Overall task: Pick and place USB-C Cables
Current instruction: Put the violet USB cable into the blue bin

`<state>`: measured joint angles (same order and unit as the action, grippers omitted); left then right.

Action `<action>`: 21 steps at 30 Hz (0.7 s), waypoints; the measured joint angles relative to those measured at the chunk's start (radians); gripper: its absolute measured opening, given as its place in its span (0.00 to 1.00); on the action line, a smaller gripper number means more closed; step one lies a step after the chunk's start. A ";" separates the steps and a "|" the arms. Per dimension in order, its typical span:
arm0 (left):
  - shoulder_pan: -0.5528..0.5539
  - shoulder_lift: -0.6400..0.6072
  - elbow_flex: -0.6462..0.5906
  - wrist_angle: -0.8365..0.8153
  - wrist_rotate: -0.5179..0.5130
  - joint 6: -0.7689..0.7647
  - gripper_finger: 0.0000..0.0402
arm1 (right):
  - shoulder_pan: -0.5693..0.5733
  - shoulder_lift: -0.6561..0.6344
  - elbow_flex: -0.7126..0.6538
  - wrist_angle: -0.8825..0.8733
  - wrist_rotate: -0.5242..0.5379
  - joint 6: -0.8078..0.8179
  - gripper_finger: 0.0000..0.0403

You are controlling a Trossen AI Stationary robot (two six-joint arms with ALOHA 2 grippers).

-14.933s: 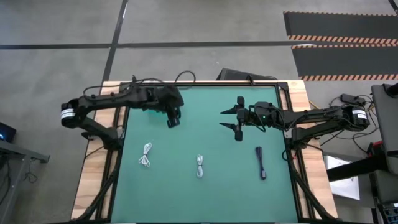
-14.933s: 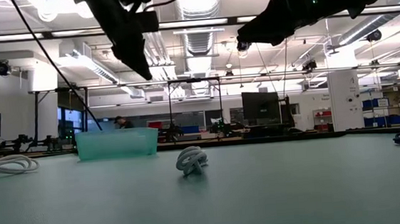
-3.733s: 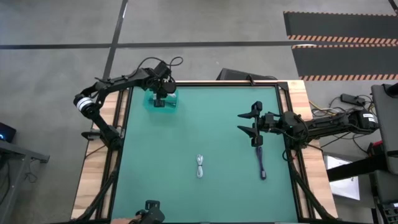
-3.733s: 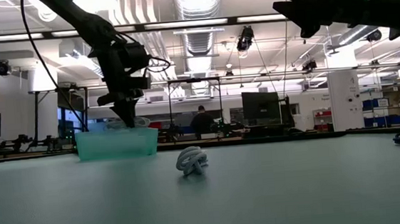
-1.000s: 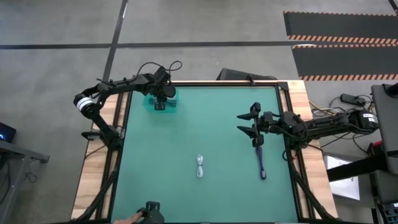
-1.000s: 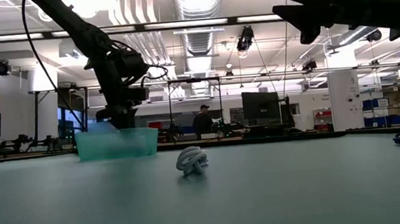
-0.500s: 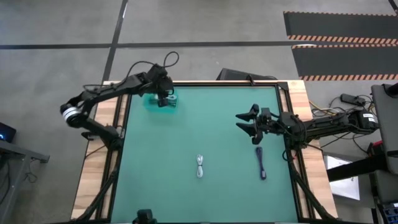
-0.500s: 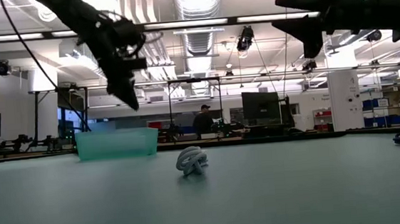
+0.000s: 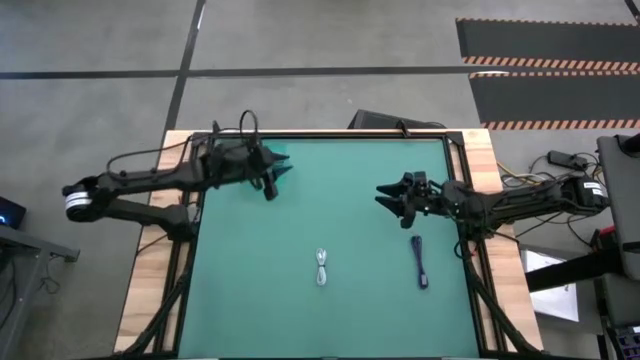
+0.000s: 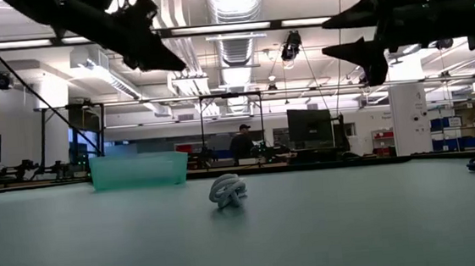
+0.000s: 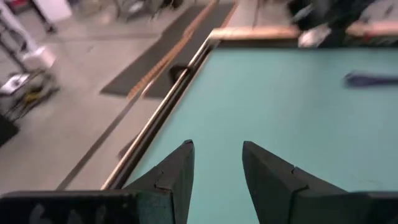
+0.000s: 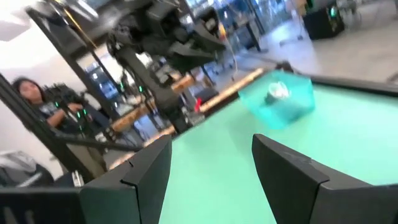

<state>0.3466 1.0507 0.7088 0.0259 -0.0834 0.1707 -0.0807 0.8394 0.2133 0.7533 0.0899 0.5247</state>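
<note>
A white cable bundle (image 9: 321, 267) lies mid-table toward the near edge; the low view shows it as a coil (image 10: 226, 191). A black cable (image 9: 419, 260) lies to the right of it and also shows in the left wrist view (image 11: 370, 79). The teal bin (image 10: 138, 170) stands at the far left corner, under my left arm in the high view. The right wrist view shows a white bundle (image 12: 277, 92) inside the bin (image 12: 292, 102). My left gripper (image 9: 280, 173) (image 11: 217, 146) hangs open and empty above the bin, pointing right. My right gripper (image 9: 385, 195) (image 12: 211, 140) is open in the air, beyond the black cable.
The green mat has a dark frame and wooden borders (image 9: 155, 290) at its sides. Bare mat lies between the two grippers. A dark object (image 9: 375, 120) sits just past the far edge. A person (image 10: 240, 141) stands far back in the room, another beside the table (image 12: 25, 93).
My left gripper has risen out of the bin and tipped from pointing down to nearly level, pointing right. My right gripper has tipped up to level and shifted slightly toward the right. The cables on the mat have stayed put.
</note>
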 joint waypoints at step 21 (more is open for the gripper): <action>-0.140 -0.056 -0.159 0.259 -0.002 -0.113 0.30 | 0.168 0.002 0.421 -0.924 -0.011 0.267 0.53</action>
<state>0.2070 0.9950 0.5499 0.2852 -0.0849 0.0578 0.0872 0.8413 0.6346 -0.1712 0.0791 0.7914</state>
